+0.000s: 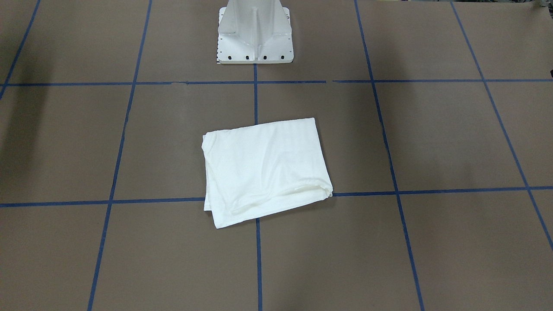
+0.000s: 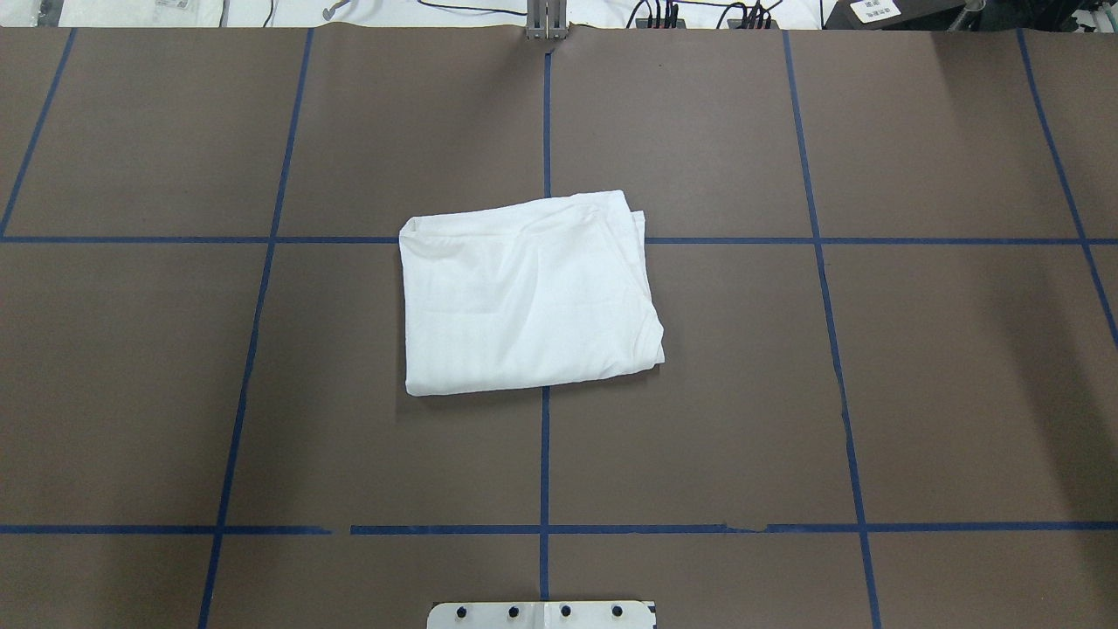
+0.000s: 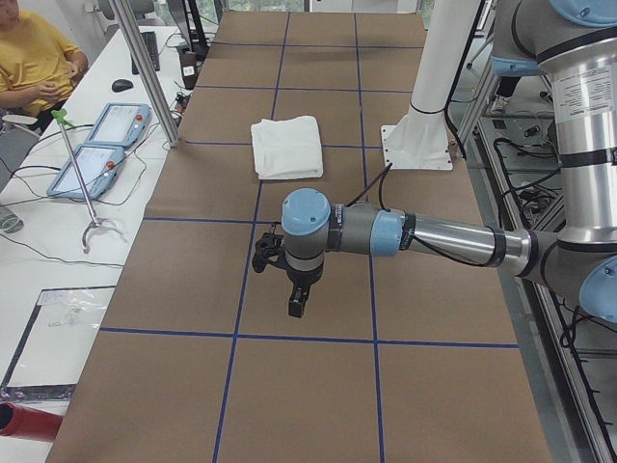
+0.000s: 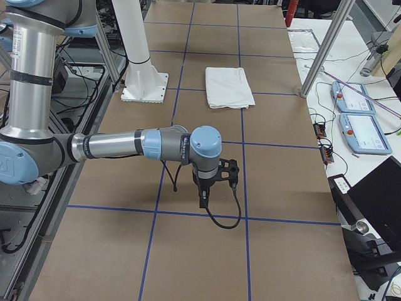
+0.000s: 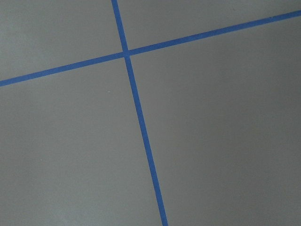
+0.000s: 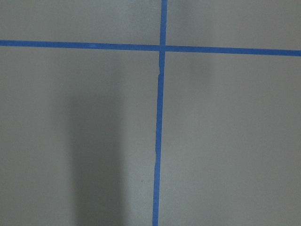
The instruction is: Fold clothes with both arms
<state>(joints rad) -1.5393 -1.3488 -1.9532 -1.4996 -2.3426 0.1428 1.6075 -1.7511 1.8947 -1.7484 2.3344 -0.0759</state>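
white thin cotton long-sleeved t-shirt (image 2: 524, 293) lies folded in a compact rectangle at the middle of the brown paper-covered table (image 2: 917, 367), at twelve o'clock from the white metal pedestal base (image 2: 541, 614). the silver-grey left arm (image 3: 434, 236) and right arm (image 4: 119, 145) hang at nine and three o'clock, well apart from it, likely parked because folding looks done. whether the black left gripper (image 3: 297, 301) and right gripper (image 4: 203, 195) are apart or together, i cannot tell.

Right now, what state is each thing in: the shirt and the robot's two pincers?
white T-shirt: folded into a neat rectangle, lying flat on the table, nothing touching it.
left pincer: pointing down over bare table, away from the shirt, holding no cloth; I cannot tell if it is open or shut.
right pincer: pointing down over bare table, away from the shirt, holding no cloth; I cannot tell if it is open or shut.
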